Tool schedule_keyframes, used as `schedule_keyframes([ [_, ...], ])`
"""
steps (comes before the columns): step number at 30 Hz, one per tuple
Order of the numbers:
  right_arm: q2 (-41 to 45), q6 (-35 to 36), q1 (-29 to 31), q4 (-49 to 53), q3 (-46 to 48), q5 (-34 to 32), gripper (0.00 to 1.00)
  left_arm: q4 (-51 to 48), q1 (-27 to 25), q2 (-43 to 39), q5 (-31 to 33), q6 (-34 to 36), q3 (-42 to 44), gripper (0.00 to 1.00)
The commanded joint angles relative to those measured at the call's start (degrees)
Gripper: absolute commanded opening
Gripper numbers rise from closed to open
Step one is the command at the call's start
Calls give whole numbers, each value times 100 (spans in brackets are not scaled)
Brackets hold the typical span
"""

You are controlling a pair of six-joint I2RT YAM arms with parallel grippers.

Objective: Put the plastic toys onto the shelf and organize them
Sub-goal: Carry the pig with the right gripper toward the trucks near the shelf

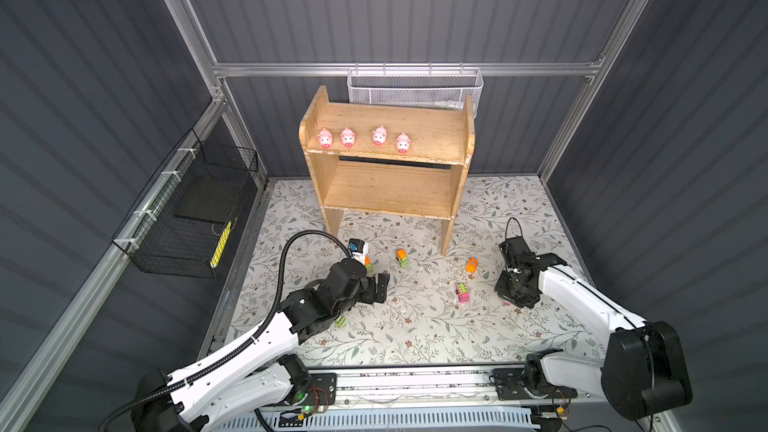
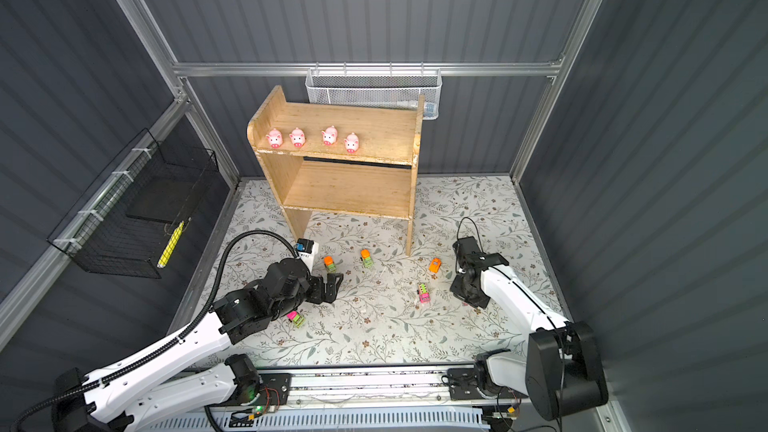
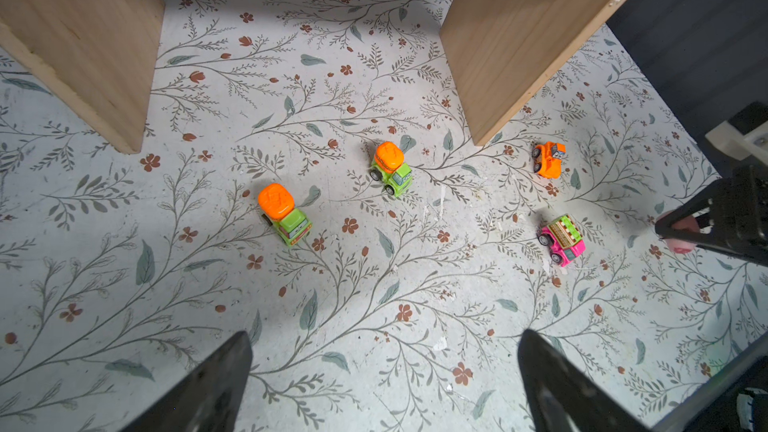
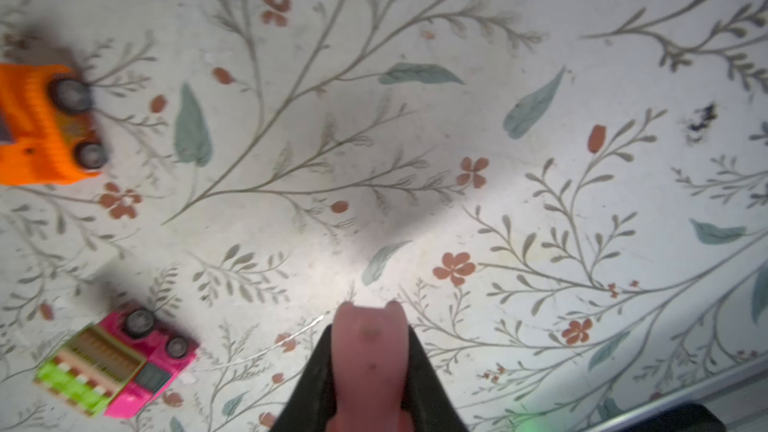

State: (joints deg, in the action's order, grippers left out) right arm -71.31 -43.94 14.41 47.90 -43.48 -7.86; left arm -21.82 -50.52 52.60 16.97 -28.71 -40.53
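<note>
The wooden shelf [image 1: 386, 193] stands at the back with several pink pigs [image 1: 348, 137] in a row on its top tier. Small vehicles lie on the floral floor: two orange-and-green trucks [image 3: 284, 214] [image 3: 390, 168], an orange one [image 3: 549, 158] and a pink-and-green one [image 3: 562, 238]. Another pink-and-green vehicle [image 2: 296, 317] shows beside my left arm. My left gripper [image 3: 384, 338] is open above bare floor, short of the trucks. My right gripper [image 4: 370, 338] is shut on a pink pig [image 4: 370, 359] just above the floor, to the right of the vehicles.
A white mesh basket [image 1: 415, 87] hangs on the back rail behind the shelf. A black wire basket [image 1: 187, 218] hangs on the left wall. The shelf's legs [image 3: 519, 47] stand close beyond the trucks. Dark walls close in the floor on three sides.
</note>
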Motion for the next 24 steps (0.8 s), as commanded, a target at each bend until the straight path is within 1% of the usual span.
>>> schedule_keyframes([
  [1,17,-466,566,441,-346,-156,25,-78,44,-186,97,-190,187,100],
  [3,-104,-651,998,446,-589,-155,25,-140,43,-313,127,-270,297,100],
  [7,-658,-931,1877,420,-1274,-192,25,-339,51,-660,167,-499,526,100],
  [10,-1243,-1065,2466,233,-1776,-142,26,-502,48,-965,218,-721,697,100],
  [13,-1950,-1097,2852,78,-2281,-84,27,-692,45,-1306,236,-952,843,100],
  [16,-2593,-1086,3068,-65,-2678,-58,27,-879,47,-1619,213,-1103,933,100],
  [18,-2911,-1094,3126,-223,-2772,18,27,-1007,45,-1779,202,-1141,953,100],
  [24,-3542,-1160,3255,-535,-2924,200,27,-1322,43,-2001,142,-1157,828,100],
])
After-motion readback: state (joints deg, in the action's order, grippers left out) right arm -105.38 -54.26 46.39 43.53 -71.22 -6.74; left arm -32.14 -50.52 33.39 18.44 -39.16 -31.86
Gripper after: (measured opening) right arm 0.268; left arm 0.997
